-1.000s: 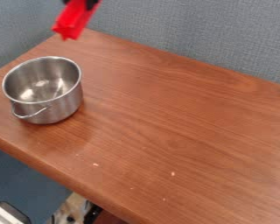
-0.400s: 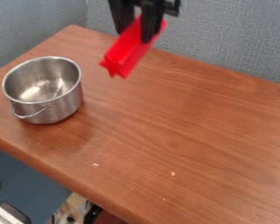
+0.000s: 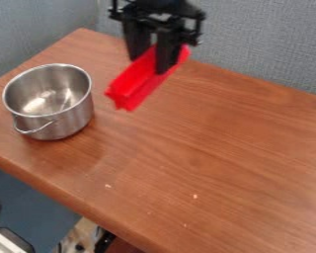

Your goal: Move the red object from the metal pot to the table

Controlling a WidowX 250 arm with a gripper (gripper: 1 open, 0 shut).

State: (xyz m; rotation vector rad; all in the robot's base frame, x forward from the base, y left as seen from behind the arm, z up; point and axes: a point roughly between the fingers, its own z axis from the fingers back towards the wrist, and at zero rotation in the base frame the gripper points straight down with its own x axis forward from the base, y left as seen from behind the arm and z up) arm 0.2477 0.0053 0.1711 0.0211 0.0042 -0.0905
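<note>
While tilted, long axis down-left | red object clamped in gripper | above table

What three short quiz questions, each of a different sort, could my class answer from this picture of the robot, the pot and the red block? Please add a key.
1. True or false: the red object lies inside the metal pot.
2. Multiple choice: the gripper is A) open above the pot, B) shut on the red object, C) out of view.
3. Fill in: the pot stands on the ______, near its left edge in the picture.

Key
1. False: the pot looks empty; the block hangs tilted to the pot's right.
2. B.
3. table.
</note>
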